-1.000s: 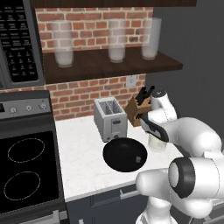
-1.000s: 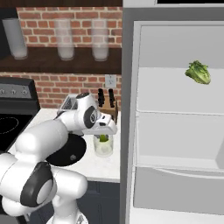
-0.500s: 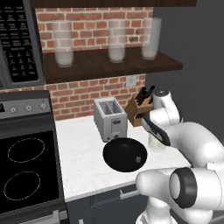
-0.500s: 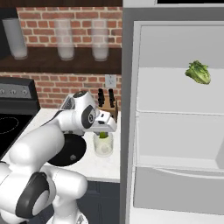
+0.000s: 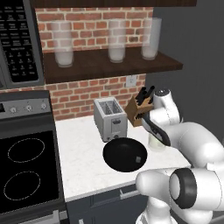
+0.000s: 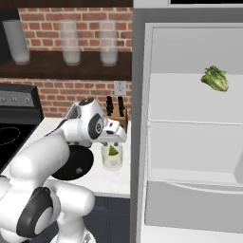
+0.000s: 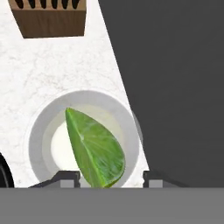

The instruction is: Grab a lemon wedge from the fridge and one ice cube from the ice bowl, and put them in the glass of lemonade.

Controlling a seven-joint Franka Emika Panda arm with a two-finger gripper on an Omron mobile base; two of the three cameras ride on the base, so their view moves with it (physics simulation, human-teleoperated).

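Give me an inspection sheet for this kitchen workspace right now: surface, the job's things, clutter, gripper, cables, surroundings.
Surface: white marbled counter, between stove and fridge.
Job's things: green wedge in the glass of lemonade, below the open finger tips; released. Ice bowl left of the glass; contents unclear. Fridge open, white shelves.
Clutter: toaster and knife block at the brick wall.
Gripper: gripper directly above the glass.
Cables: nothing seen.
Surroundings: three frosted glasses on a dark shelf; black stove top; lettuce in the fridge.
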